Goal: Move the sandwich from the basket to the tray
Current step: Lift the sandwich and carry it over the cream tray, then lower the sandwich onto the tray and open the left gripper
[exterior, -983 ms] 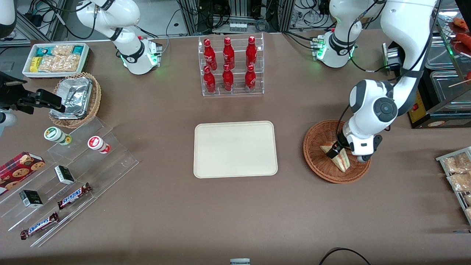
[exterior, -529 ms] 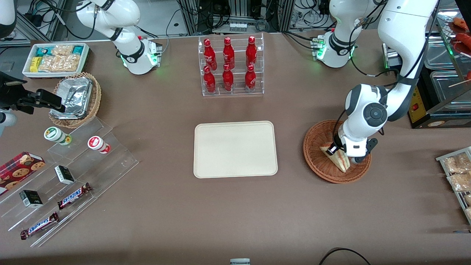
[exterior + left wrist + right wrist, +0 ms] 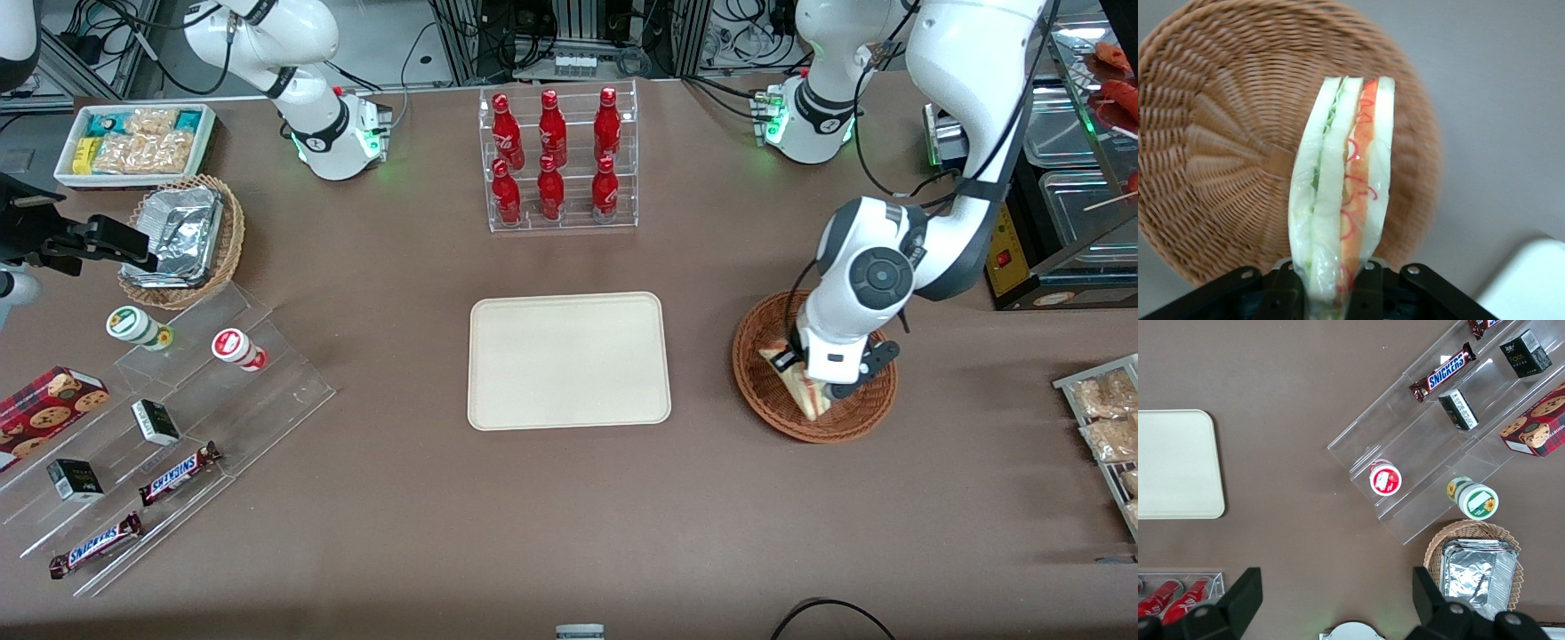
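One sandwich (image 3: 1341,187) (gripper (image 3: 1328,283) clamped) above basket (image 3: 765,342), brown table (image 3: 569,516).

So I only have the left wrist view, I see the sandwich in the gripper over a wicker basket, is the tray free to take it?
Observer: Yes. In the front view the tray is bare, with nothing lying on it.
Operator: Where does it sit from the basket?
Observer: The tray lies beside the basket, toward the parked arm's end of the table, with bare table between them.
Operator: Is the sandwich clear of the basket yet?
Observer: Not sideways. The gripper holds the sandwich over the basket, inside its rim in the front view.
Operator: Anything near the tray?
Observer: A clear rack of red bottles stands farther from the front camera than the tray, apart from it.
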You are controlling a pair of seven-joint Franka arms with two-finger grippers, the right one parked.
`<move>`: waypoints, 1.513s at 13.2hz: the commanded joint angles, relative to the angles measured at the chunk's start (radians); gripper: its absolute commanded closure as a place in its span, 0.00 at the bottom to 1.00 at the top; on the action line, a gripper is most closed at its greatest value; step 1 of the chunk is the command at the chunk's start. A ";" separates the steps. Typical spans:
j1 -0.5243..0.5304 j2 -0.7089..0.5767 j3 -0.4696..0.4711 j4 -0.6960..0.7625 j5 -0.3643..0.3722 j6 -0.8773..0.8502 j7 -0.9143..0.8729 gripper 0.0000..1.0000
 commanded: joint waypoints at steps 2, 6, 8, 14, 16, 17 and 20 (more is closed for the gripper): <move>-0.001 0.130 -0.112 0.229 0.014 -0.107 0.051 1.00; -0.166 0.313 -0.190 0.430 0.112 -0.110 -0.010 1.00; -0.245 0.389 -0.190 0.495 0.184 -0.107 -0.106 1.00; -0.498 0.508 -0.082 0.648 0.201 -0.161 -0.190 1.00; -0.526 0.538 -0.065 0.691 0.197 -0.193 -0.190 1.00; -0.532 0.548 -0.066 0.704 0.195 -0.214 -0.190 1.00; -0.557 0.555 -0.066 0.704 0.193 -0.224 -0.193 1.00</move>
